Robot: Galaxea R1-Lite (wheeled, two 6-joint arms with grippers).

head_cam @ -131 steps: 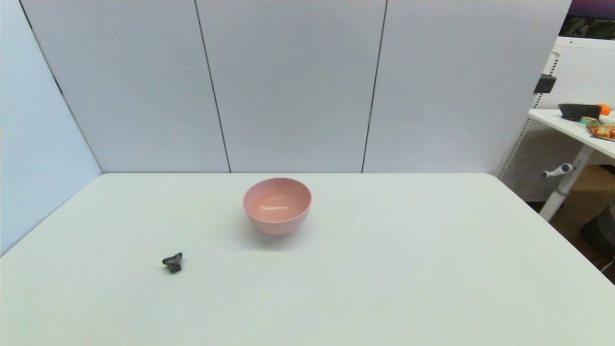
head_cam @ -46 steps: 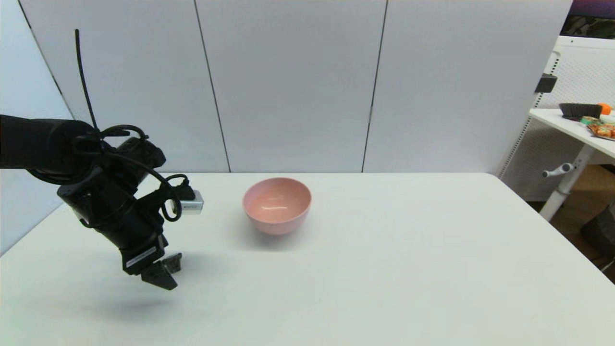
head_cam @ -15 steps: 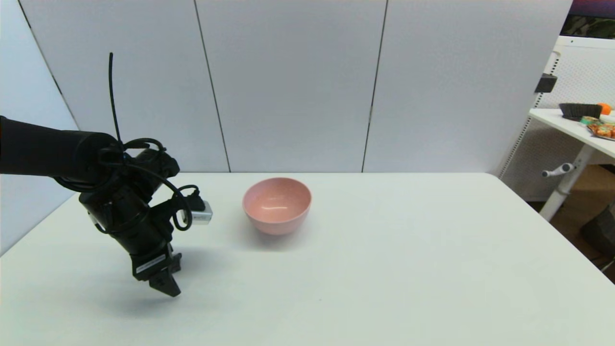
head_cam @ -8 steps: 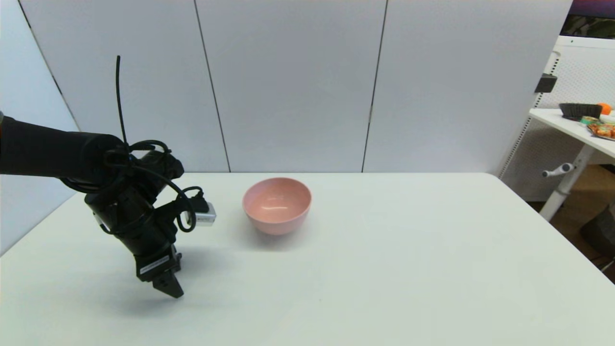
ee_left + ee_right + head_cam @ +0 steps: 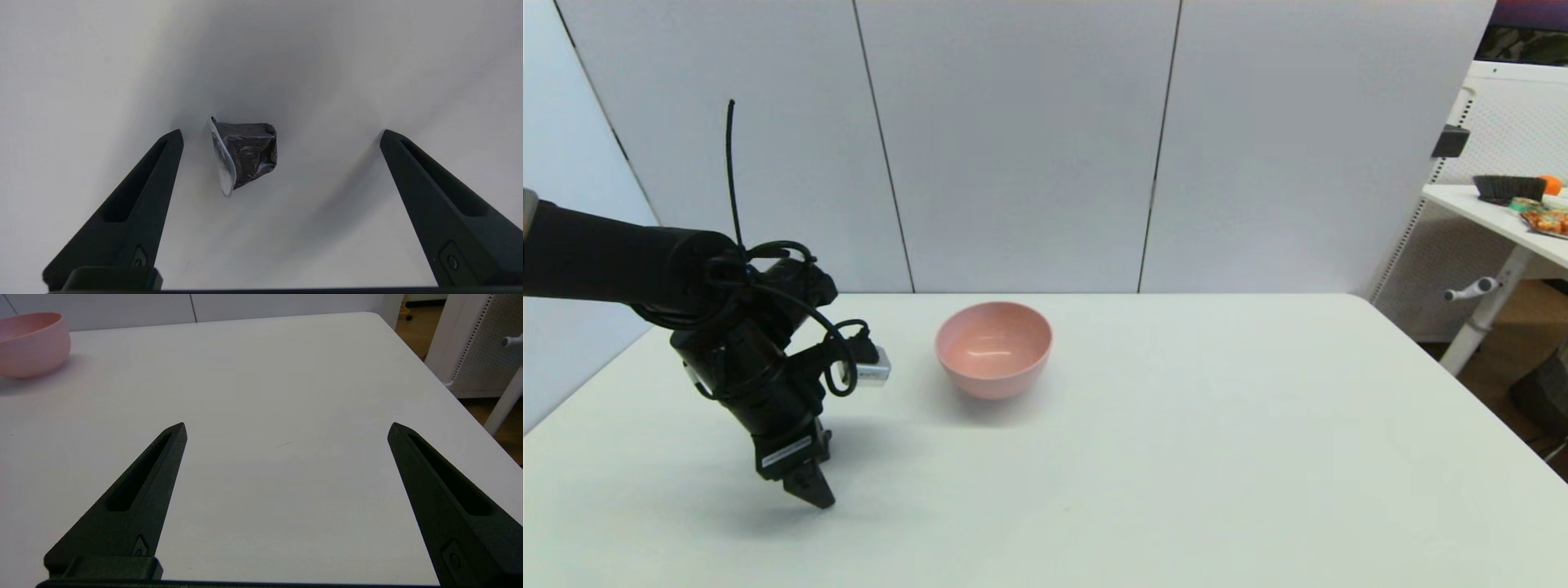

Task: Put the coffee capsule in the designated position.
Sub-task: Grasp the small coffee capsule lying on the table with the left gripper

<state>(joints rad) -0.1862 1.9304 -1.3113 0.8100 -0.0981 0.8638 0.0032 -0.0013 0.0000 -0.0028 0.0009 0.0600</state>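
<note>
The coffee capsule (image 5: 245, 155), dark grey and crumpled with a pale flat rim, lies on its side on the white table. My left gripper (image 5: 282, 132) stands open around it, one finger on each side, neither touching it. In the head view that left gripper (image 5: 810, 488) points down at the table's near left, and its body hides the capsule. The pale pink bowl (image 5: 994, 349) stands empty at the table's middle back, to the right of the left arm. My right gripper (image 5: 286, 428) is open and parked low over the right side of the table, outside the head view.
Grey panel walls close off the table's back and left. A second white table (image 5: 1499, 212) with a dark basket and snacks stands off to the far right. The pink bowl (image 5: 32, 343) also shows far off in the right wrist view.
Over the last second my left gripper has shifted slightly right and lower over the capsule. The bowl has not moved.
</note>
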